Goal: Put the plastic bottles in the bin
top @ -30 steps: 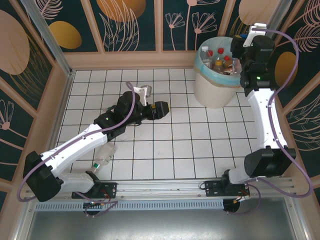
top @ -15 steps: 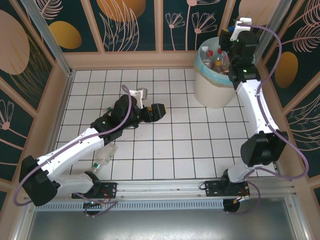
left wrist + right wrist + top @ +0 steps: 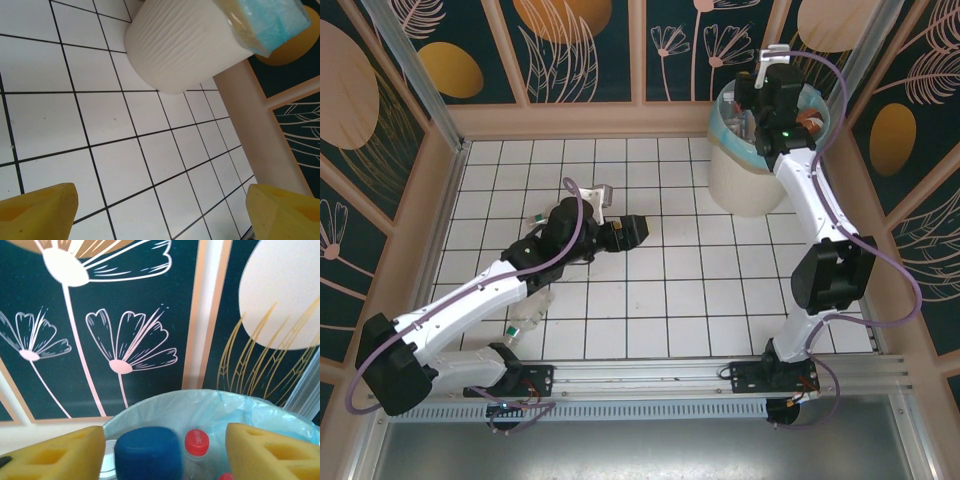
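Blue-capped bottle and red-capped bottle sit in the bag-lined bin; labels too small to read. Right gripper has swung further over the bin, jaws now wider, empty. Left gripper spread, empty, above tiles; clear bottle lies beside its arm.

At the top view's lower left, the left arm is partly covering a clear plastic bottle lying on the tiles.

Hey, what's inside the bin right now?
The bin holds a blue bag and bottles: one blue cap and a red cap show. The right arm covers most of the opening from above, so the count is hidden.
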Available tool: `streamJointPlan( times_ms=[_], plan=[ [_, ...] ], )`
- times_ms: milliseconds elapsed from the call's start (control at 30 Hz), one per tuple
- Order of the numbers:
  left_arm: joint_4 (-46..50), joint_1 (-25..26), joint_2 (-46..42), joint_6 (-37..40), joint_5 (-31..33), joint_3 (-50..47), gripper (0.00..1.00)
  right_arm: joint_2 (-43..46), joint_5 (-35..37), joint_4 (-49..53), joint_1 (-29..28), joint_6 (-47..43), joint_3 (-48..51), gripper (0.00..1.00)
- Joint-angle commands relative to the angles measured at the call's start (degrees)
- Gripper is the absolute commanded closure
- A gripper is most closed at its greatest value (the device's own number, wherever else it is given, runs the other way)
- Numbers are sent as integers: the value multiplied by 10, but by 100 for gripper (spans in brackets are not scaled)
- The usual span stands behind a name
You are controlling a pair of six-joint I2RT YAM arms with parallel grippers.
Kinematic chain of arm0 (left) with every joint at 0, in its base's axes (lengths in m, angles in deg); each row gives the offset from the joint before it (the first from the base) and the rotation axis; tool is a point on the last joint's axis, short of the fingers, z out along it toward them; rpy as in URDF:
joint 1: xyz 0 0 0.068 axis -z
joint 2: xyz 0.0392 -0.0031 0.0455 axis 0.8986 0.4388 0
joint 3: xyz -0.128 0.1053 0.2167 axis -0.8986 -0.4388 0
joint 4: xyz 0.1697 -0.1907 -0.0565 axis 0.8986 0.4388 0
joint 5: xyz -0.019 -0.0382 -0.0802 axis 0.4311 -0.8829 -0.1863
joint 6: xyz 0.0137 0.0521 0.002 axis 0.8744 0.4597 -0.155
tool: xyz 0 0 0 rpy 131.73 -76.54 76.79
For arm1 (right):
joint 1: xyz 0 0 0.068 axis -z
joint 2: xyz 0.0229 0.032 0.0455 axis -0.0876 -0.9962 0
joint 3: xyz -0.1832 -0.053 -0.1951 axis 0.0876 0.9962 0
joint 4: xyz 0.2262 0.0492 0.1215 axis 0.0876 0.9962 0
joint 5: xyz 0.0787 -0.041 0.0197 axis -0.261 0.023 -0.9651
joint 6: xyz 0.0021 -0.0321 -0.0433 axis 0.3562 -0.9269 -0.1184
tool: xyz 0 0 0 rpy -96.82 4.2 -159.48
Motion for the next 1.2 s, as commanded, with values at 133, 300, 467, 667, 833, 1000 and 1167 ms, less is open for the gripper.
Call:
streamJointPlan(
  times_ms=[133,300,467,667,833,1000,1167],
  plan=[
    [3,4,11,18,1,14,12,5,11,24,-3,0,-36,27],
    [-8,4,-1,12,9,9,12,7,9,33,-15,2,-38,31],
    [-18,4,-4,3,8,-11,12,-2,21,45,-45,-3,-15,46],
    [-8,4,-9,5,9,-13,12,-11,26,75,-33,40,28,65],
    [-1,4,-20,9,18,-15,11,-6,-19,95,11,80,62,71],
    [0,4,-22,6,21,-18,11,-8,-42,103,23,87,64,72],
    [5,4,-25,5,30,-16,11,-20,-43,126,24,86,22,72]
  ],
)
